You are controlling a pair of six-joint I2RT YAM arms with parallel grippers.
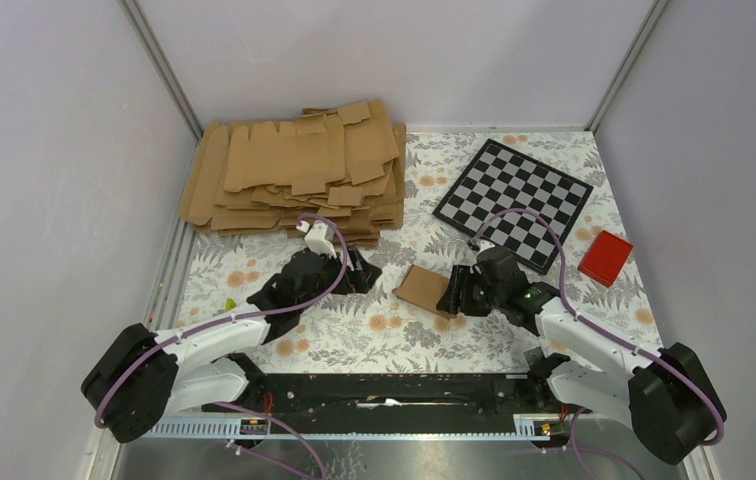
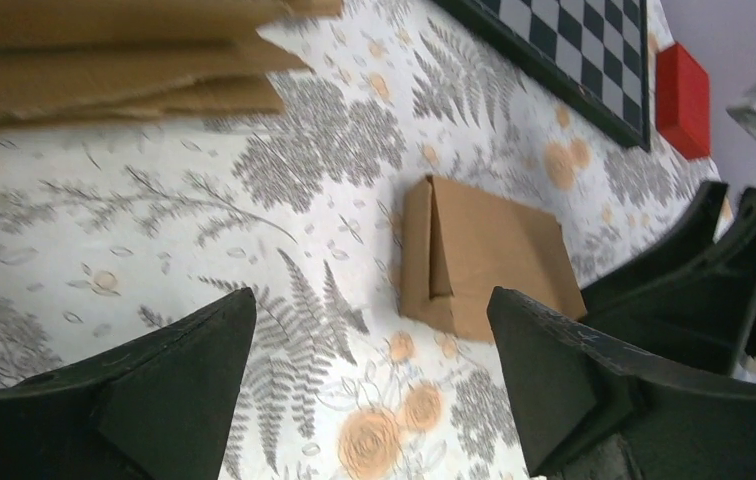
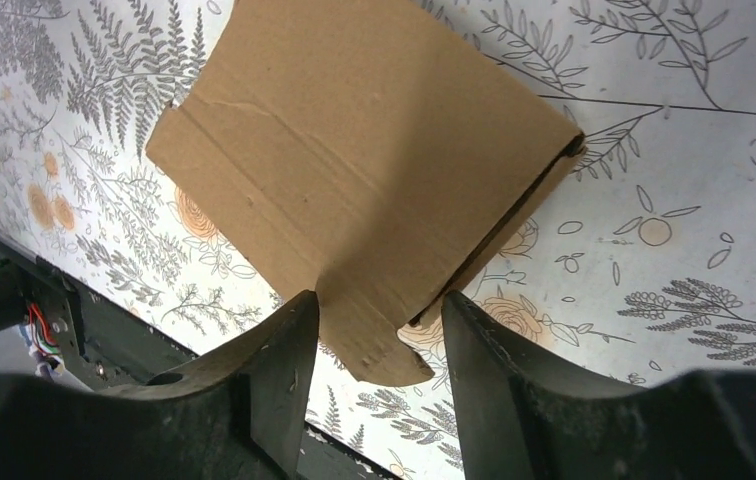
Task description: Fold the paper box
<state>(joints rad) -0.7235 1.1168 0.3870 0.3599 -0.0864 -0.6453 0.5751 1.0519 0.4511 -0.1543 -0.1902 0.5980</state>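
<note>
The paper box [image 1: 420,287] is a small brown cardboard piece, partly folded, lying on the floral mat between the two arms. My right gripper [image 1: 454,297] is at its right edge. In the right wrist view the box [image 3: 364,150] fills the top, and my right gripper [image 3: 379,305] is half open around its near corner flap, with its fingers moving apart. My left gripper [image 1: 362,270] is wide open and empty, just left of the box. In the left wrist view the box [image 2: 484,255] lies ahead of my left gripper [image 2: 369,320], a little apart from it.
A big pile of flat cardboard blanks [image 1: 299,175] lies at the back left. A checkerboard [image 1: 512,190] lies at the back right, with a red block [image 1: 605,257] beside it. Grey walls close off three sides. A black rail [image 1: 394,390] runs along the near edge.
</note>
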